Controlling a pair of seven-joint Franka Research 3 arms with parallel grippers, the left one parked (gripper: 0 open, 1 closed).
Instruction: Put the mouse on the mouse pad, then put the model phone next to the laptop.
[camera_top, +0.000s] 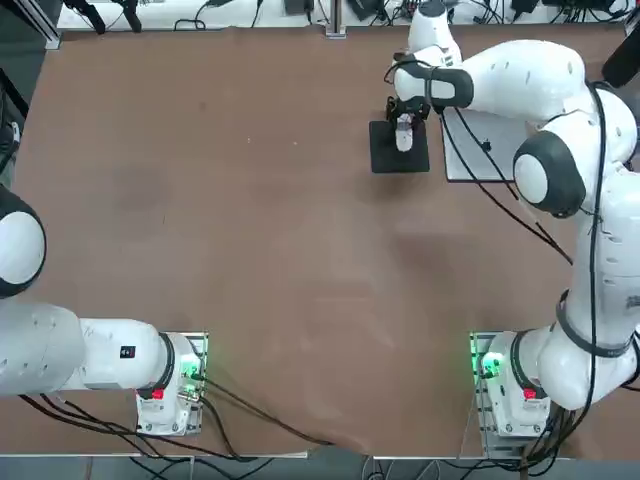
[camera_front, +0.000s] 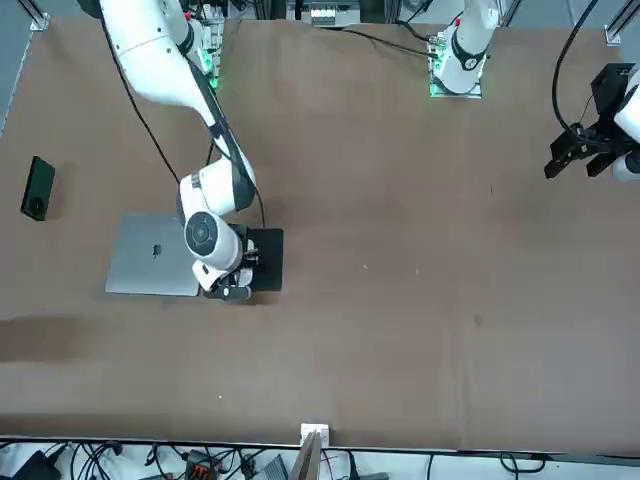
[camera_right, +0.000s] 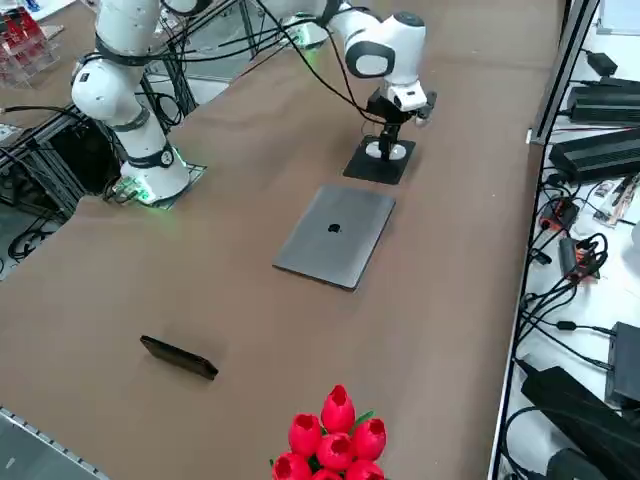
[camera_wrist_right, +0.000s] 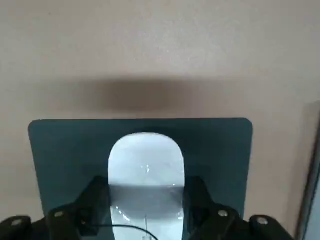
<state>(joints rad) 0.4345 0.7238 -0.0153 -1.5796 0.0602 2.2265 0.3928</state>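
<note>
Mouse (camera_wrist_right: 146, 162): one, white, oval, glossy; between the two fingers of the claw, over the mouse pad. Whether its underside bears on the pad cannot be told.

Claw (camera_wrist_right: 146, 187), right arm: one, black, pointing down; fingers parted by the mouse's width and closed against its two long sides, the mouse in its hold.

Cable: one, thin, black, crossing the view of the mouse between the fingers.

Mouse pad (camera_wrist_right: 65, 150): one, flat, black, nearly square, corners rounded; directly beneath the claw, reaching out past both fingers.

Laptop (camera_right: 335, 240): one, silver-grey, lid closed, dark apple logo (camera_right: 334, 228) at its middle; just beside the pad, to the right of the claw.

Model phone (camera_right: 178, 357): one, slim, dark green-black, with a round camera ring; to the right of the claw, beyond the laptop, apart from it and nearer the robot's base side.

Tulips (camera_right: 337, 435): a red bunch with some green leaf; well apart from the claw, out on its right, past the laptop.

Tabletop (camera_top: 250, 200): brown, broad, below the claw and reaching far to its left.
</note>
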